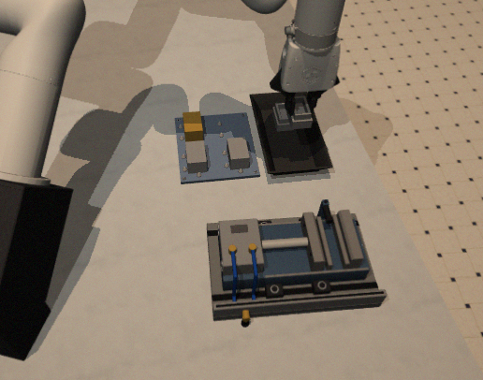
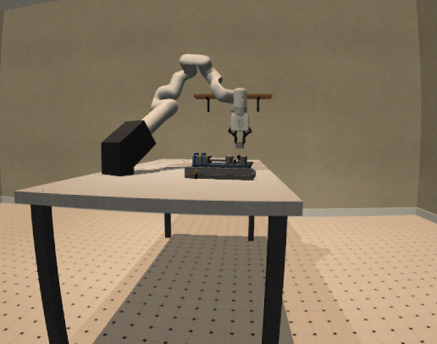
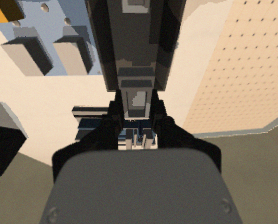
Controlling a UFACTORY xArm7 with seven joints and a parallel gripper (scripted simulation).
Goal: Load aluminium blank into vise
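To the left of the black rectangular outfeed tray (image 1: 311, 161), the blue pinned infeed plate (image 1: 217, 133) carries a yellow brass blank (image 1: 193, 125) and two grey aluminium blanks (image 1: 197, 157) (image 1: 239, 153). Above the tray's half nearer the vise, the dark two-finger gripper (image 1: 298, 107) is clamped on a grey pocketed finished part (image 1: 302, 116), off the floor. A second grey finished part (image 1: 281, 115) lies in the tray, at its far end. The held part is over free tray floor, clear of that other part. Its pocket faces up, and its long axis seems to run along the tray's length.
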